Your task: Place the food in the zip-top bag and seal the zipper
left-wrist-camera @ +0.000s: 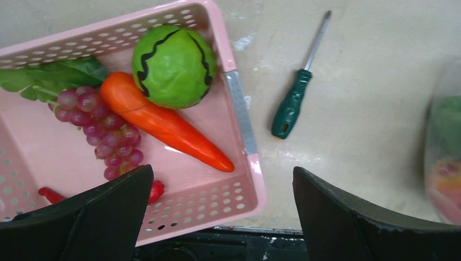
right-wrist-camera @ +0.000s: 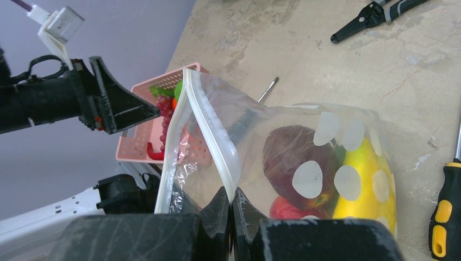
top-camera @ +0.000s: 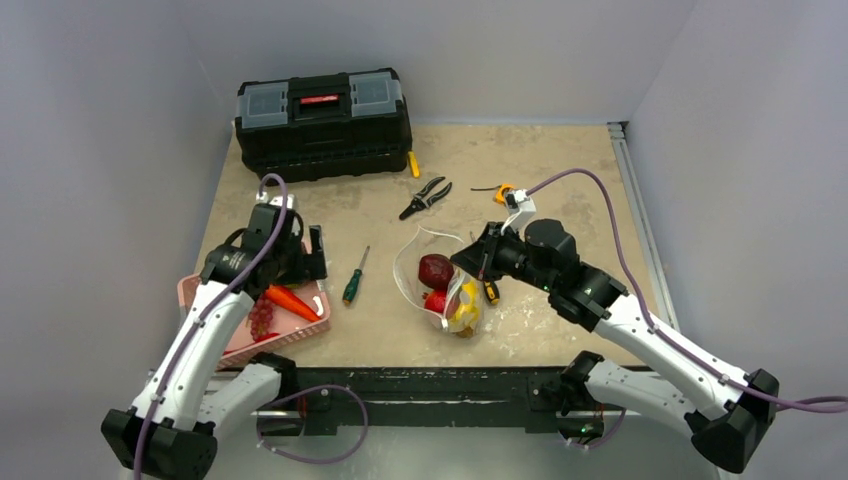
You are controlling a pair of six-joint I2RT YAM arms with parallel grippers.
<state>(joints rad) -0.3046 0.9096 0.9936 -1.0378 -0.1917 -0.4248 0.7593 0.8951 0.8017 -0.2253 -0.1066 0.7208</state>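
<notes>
The clear zip-top bag [top-camera: 440, 285] with white dots lies mid-table, its mouth held up and open. It holds a dark red round fruit [right-wrist-camera: 291, 149], a yellow piece [right-wrist-camera: 364, 185] and a red piece [right-wrist-camera: 285, 209]. My right gripper [right-wrist-camera: 231, 198] is shut on one lip of the whitish zipper [right-wrist-camera: 209, 125]. My left gripper [left-wrist-camera: 222, 174] is open and empty above the far right corner of the pink basket [left-wrist-camera: 239, 109]. The basket holds a green round fruit [left-wrist-camera: 173, 66], an orange carrot [left-wrist-camera: 166, 124], purple grapes [left-wrist-camera: 106, 133], a green leaf [left-wrist-camera: 51, 76] and a red chili [left-wrist-camera: 155, 190].
A green-handled screwdriver [top-camera: 354, 278] lies between basket and bag. A black-and-yellow screwdriver [right-wrist-camera: 446, 212] lies right of the bag. Black pliers [top-camera: 425, 197] and a black toolbox [top-camera: 322, 122] sit at the back. Walls close in on both sides.
</notes>
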